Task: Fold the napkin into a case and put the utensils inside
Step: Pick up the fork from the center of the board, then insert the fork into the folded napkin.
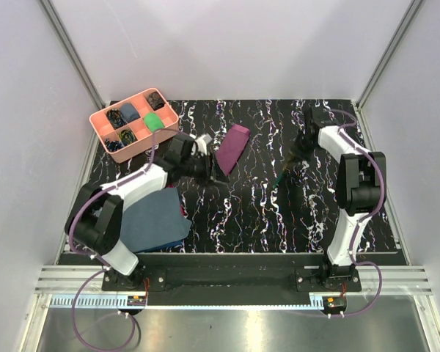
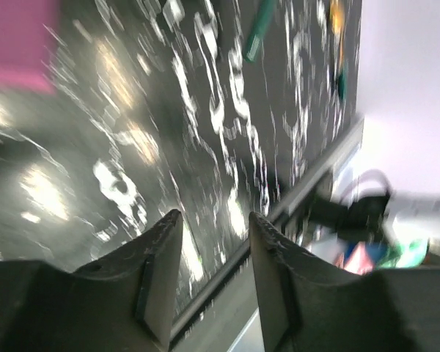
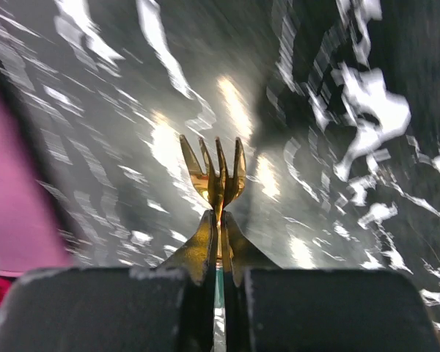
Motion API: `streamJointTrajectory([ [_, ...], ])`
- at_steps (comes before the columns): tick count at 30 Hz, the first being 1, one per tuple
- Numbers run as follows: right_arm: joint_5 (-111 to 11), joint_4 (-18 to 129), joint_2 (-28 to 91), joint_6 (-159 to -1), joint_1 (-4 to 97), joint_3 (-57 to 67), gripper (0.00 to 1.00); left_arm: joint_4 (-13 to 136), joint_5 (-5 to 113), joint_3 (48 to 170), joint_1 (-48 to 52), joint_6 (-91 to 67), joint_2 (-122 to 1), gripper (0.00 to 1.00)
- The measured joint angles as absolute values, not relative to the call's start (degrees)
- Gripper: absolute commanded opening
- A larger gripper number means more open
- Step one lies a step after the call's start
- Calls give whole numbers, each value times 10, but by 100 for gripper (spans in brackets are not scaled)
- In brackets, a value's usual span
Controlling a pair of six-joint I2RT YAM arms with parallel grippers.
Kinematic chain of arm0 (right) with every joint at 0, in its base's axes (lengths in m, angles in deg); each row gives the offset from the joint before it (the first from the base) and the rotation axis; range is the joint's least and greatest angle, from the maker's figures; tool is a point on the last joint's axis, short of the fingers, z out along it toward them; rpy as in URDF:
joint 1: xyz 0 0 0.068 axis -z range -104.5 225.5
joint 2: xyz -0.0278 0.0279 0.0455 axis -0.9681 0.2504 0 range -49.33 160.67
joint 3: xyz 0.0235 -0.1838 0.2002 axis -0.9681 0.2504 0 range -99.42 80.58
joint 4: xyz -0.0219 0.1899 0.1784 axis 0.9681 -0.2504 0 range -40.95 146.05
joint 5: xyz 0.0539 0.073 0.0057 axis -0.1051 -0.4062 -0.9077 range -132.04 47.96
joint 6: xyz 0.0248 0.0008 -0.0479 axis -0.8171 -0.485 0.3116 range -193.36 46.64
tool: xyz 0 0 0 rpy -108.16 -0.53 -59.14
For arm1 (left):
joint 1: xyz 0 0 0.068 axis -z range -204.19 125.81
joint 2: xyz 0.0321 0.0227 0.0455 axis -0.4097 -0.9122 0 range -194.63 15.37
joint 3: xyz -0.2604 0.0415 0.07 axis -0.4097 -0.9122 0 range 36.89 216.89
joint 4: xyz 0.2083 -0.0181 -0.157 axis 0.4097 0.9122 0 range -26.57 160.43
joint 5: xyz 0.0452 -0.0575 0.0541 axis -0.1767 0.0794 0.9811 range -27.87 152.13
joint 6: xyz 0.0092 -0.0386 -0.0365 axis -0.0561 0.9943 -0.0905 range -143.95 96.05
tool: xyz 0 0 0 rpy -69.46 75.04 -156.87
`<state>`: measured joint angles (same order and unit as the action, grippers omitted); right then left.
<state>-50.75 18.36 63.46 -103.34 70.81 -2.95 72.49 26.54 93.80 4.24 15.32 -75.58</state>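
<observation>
The plum-purple napkin (image 1: 232,149) lies folded into a narrow oblong on the black marbled table; it shows as a pink blur in the left wrist view (image 2: 15,44) and the right wrist view (image 3: 15,198). My right gripper (image 1: 295,160) (image 3: 220,220) is shut on a golden fork (image 3: 215,174), whose tines stick out past the fingertips and whose green handle runs back between the jaws. The fork's green handle (image 1: 279,178) (image 2: 260,29) shows just below that gripper. My left gripper (image 1: 204,160) (image 2: 213,220) stands open beside the napkin's left edge, with nothing between its fingers.
A pink compartment tray (image 1: 101,123) with small items sits at the back left. A slate-blue cloth (image 1: 154,220) and a small red cloth (image 1: 183,210) lie at the near left under the left arm. White walls close in the table.
</observation>
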Motion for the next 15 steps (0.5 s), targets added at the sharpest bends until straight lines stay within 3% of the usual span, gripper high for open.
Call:
streamJointTrajectory([
  [8, -482, 188, 712, -1104, 691, -231, 0, 748, 311, 1026, -52, 166, -797, 28],
  [15, -437, 139, 895, -1127, 636, -553, 0, 759, 326, 1073, -59, 166, -865, 19],
])
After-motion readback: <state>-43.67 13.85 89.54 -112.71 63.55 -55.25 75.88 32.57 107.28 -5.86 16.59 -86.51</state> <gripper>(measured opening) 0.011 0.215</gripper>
